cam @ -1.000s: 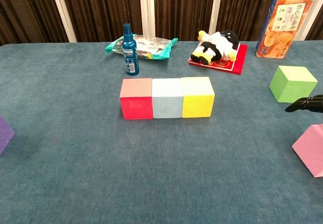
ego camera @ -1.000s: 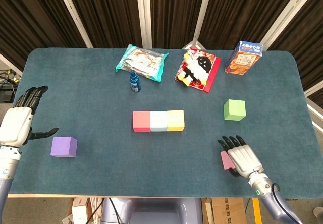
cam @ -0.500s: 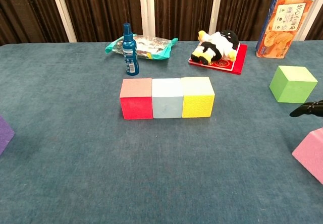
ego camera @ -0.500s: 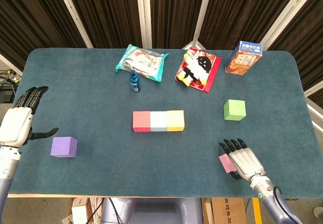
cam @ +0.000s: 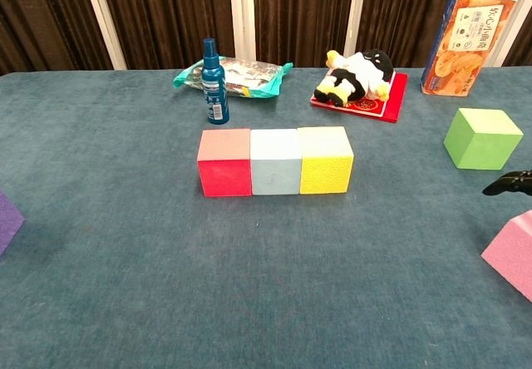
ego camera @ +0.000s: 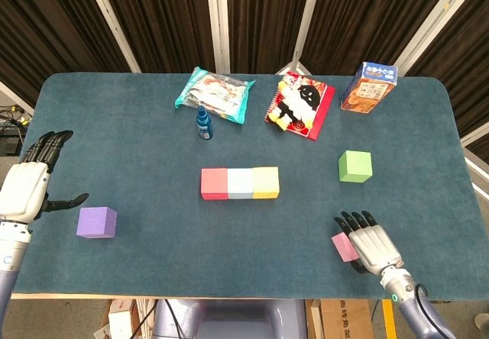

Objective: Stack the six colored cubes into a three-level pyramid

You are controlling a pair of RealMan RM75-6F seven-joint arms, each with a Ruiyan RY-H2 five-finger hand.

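Observation:
A red cube [ego camera: 215,183], a light blue cube [ego camera: 240,183] and a yellow cube [ego camera: 266,182] stand touching in a row at the table's middle. The green cube [ego camera: 355,166] sits alone to their right, also in the chest view [cam: 483,138]. Near the front right edge my right hand [ego camera: 371,244] lies over the pink cube [ego camera: 344,246], which stays against its thumb side and looks tilted [cam: 511,250]; only dark fingertips [cam: 509,183] show in the chest view. The purple cube [ego camera: 97,222] rests at the front left. My left hand [ego camera: 29,182] hovers open just left of it.
Along the back stand a blue spray bottle [ego camera: 203,123], a snack bag [ego camera: 215,93], a plush toy on a red card [ego camera: 299,104] and an orange box [ego camera: 369,86]. The teal table's front edge [ego camera: 229,295] runs close to my right hand.
My right hand has moved only slightly and the pink cube stayed almost where it was. The left hand and other cubes stayed put.

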